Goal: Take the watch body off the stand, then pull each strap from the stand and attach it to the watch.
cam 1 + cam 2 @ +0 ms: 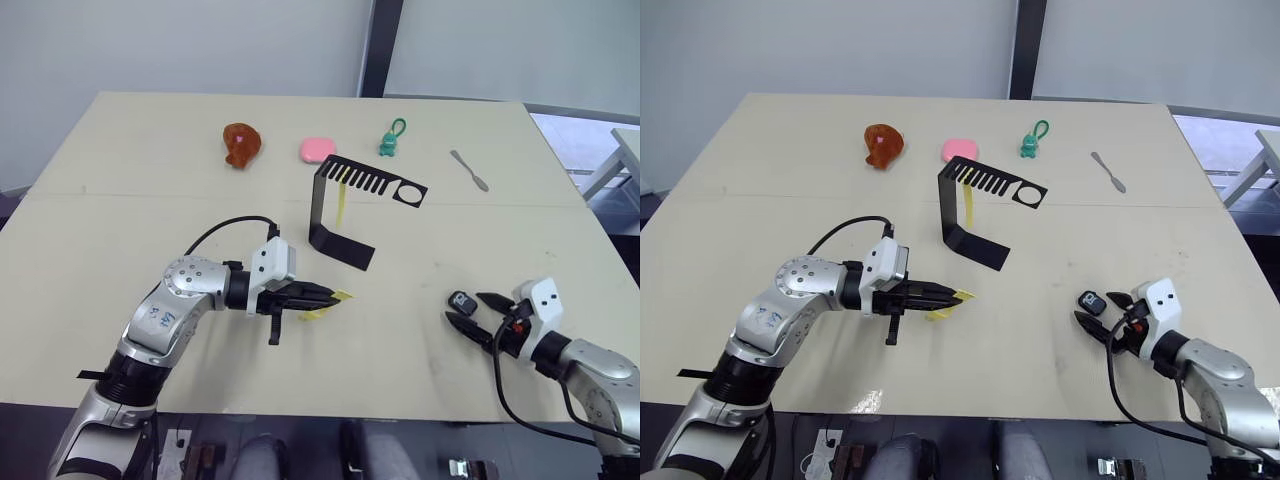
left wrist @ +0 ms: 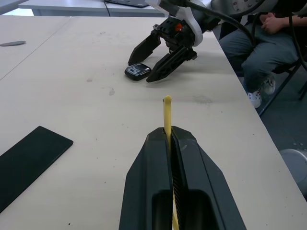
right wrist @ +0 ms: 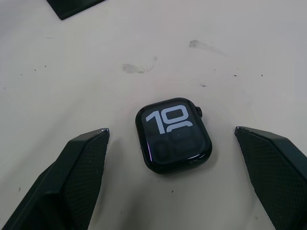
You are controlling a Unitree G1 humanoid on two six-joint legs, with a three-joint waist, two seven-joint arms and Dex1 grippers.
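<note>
The black stand (image 1: pixel 340 215) sits on the tan table (image 1: pixel 120 230). One yellow strap (image 1: pixel 340 205) hangs from its comb-like top arm. The left gripper (image 1: pixel 322 296) is near the stand's flat foot, on the robot's side of it. Its two fingers are squeezed tight on the other yellow strap (image 2: pixel 167 112), which sticks out past the tips. The watch body (image 3: pixel 173 133) lies flat on the table, face up, well apart from the stand. The right gripper (image 1: pixel 472 314) has its fingers spread wide, one on each side of the watch, not touching it.
</note>
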